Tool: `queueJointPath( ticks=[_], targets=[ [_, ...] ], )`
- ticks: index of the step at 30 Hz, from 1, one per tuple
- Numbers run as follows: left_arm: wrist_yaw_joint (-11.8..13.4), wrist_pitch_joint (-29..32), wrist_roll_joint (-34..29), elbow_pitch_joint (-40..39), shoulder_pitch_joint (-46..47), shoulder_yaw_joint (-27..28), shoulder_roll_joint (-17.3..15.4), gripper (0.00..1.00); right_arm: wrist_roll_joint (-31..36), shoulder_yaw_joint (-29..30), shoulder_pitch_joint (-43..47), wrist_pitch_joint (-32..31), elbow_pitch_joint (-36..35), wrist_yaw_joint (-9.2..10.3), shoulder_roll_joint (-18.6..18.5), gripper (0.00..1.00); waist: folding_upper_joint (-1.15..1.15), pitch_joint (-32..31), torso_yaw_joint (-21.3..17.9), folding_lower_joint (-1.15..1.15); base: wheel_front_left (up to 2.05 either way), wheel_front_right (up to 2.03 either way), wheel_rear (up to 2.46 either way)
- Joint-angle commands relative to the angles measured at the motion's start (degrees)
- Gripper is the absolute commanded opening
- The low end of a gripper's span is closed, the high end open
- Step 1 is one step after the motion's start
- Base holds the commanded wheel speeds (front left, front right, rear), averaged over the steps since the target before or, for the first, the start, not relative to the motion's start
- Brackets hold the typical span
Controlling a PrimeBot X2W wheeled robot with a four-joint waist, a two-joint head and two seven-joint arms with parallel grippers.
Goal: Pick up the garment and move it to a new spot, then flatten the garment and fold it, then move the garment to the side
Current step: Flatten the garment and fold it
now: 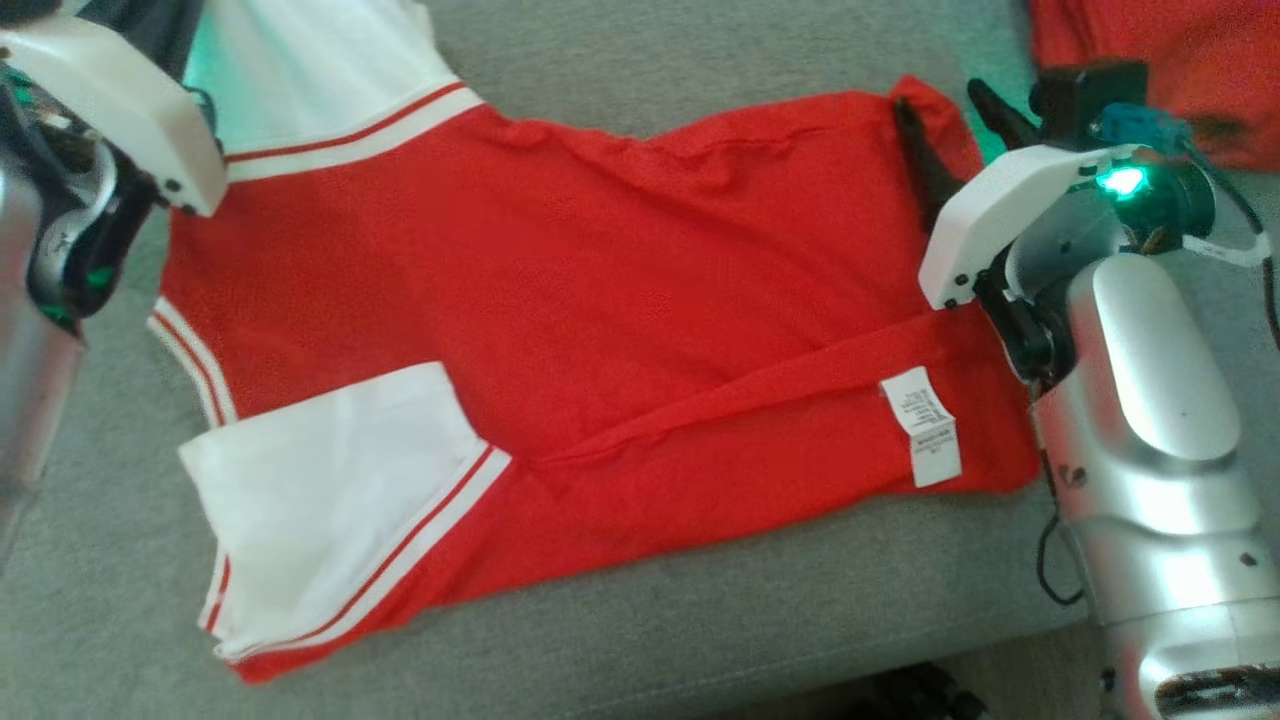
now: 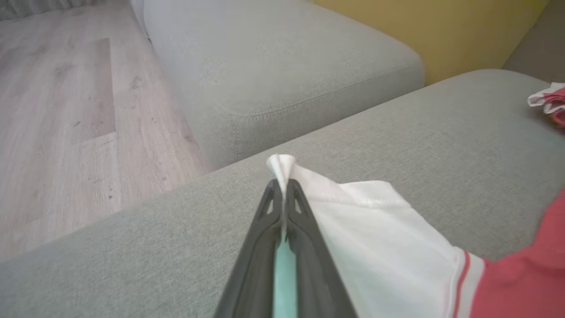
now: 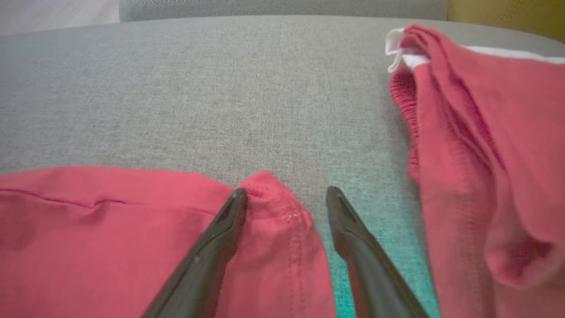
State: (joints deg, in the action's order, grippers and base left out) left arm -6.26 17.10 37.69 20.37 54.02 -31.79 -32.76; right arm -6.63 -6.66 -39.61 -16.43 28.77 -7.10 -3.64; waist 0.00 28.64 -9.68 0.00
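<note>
The garment point(image 1: 560, 300), a red top with white sleeves and red-and-white trim, lies spread on the grey sofa cushion point(image 1: 700, 620). Its white care label point(image 1: 922, 425) faces up near the right edge. My left gripper point(image 2: 281, 185) is shut on the bunched tip of the far white sleeve point(image 2: 375, 234); in the head view its dark fingers show past the white wrist cover point(image 1: 110, 110). My right gripper point(image 3: 287, 192) is open at the garment's far right corner point(image 3: 269, 212), with that corner lying between its two fingers. In the head view the right gripper point(image 1: 938, 95) sits over the same corner.
A second red garment point(image 1: 1150, 60) lies folded at the far right of the cushion, close to my right gripper point(image 3: 485, 154). Another grey cushion point(image 2: 265, 66) stands beyond a gap, with wooden floor point(image 2: 66, 110) to its left. The cushion's front edge runs along the bottom of the head view.
</note>
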Motion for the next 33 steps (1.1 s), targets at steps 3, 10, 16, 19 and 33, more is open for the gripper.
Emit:
queueJointPath(
  ticks=[3, 10, 16, 19, 33],
  targets=[
    [-0.34, -1.22, -0.13, -3.30, 1.51, 1.70, -1.63, 0.00, -0.64, -0.40, -2.05, -0.38, 0.99, -0.39, -0.34, 0.40, 0.00, -0.58, 1.70, 0.00, 0.00, 0.00, 0.00],
    [-0.15, -2.57, 0.36, -4.88, 0.21, 1.77, -1.67, 0.00, -0.74, 0.15, -4.26, 1.19, 5.22, -0.39, -0.67, 0.00, 0.00, -1.36, 2.81, 0.00, 0.00, 0.00, 0.00],
    [0.29, -4.83, 0.58, -6.05, -1.62, 2.30, -2.04, 0.00, -0.51, 0.52, -4.44, 4.52, 5.85, -0.39, -1.04, 0.00, 0.00, -3.39, 3.24, 0.00, 0.00, 0.00, 0.00],
    [0.83, -7.10, 1.04, -8.95, -4.46, 2.74, -2.27, 0.00, -0.62, 1.30, -2.97, 7.36, 4.66, -0.39, -1.22, 0.00, 0.00, -5.72, 3.86, 0.00, 0.00, 0.00, 0.00],
    [9.72, -11.57, 2.17, -31.84, -29.10, 2.76, -6.50, 0.00, -0.84, 6.20, 15.27, 9.66, -9.62, -0.39, -1.20, 0.00, 0.00, -14.15, 6.96, 0.00, 0.00, 0.00, 0.00]
  ],
)
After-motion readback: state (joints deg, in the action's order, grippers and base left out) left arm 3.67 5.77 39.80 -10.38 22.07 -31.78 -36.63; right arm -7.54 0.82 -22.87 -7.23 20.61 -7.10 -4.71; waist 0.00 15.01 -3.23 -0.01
